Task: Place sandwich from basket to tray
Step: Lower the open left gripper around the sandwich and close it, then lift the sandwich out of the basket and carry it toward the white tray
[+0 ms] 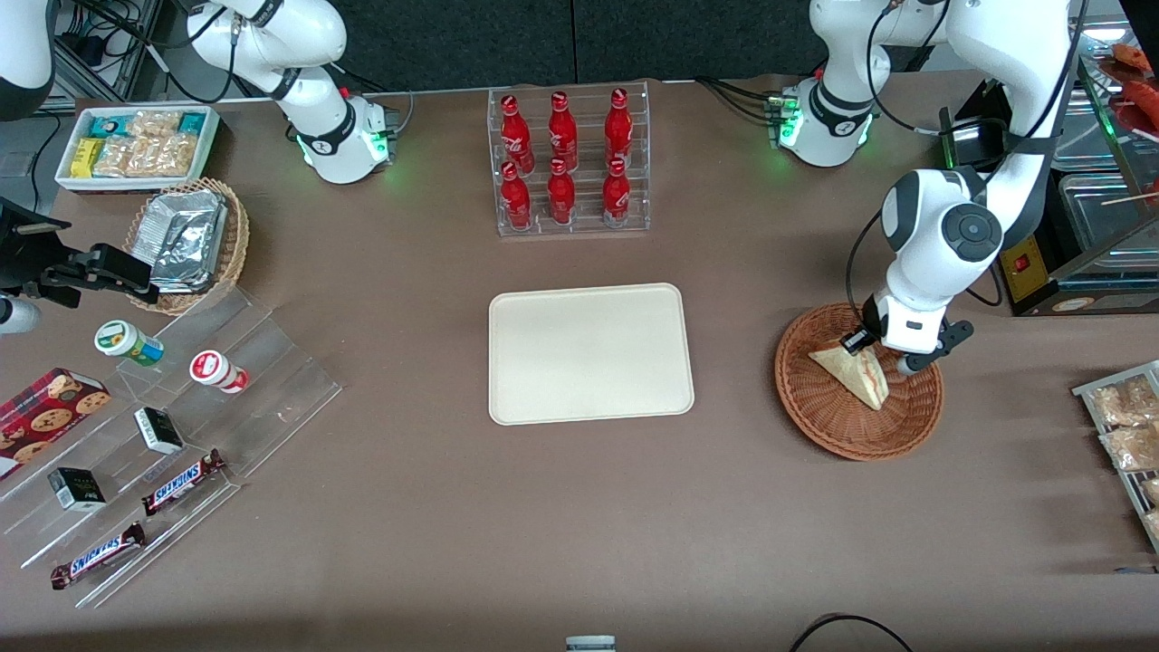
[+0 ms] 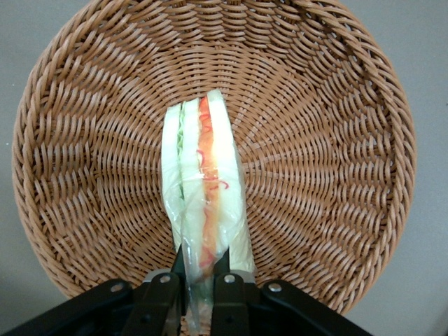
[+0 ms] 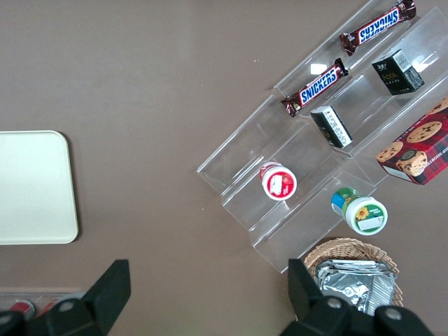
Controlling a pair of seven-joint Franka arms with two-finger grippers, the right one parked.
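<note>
Sandwich [image 2: 203, 203] on edge in basket [image 2: 336, 140] (end effector [image 2: 199, 280] clamping).

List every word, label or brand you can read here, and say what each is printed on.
"SNICKERS": on two bars on the clear stand.
Red bottles: white script, too small to read.
Dark boxes, cups, cookie box: print unreadable.
Sandwich, held by the gripper over the basket: no text. Tray: none.
</note>
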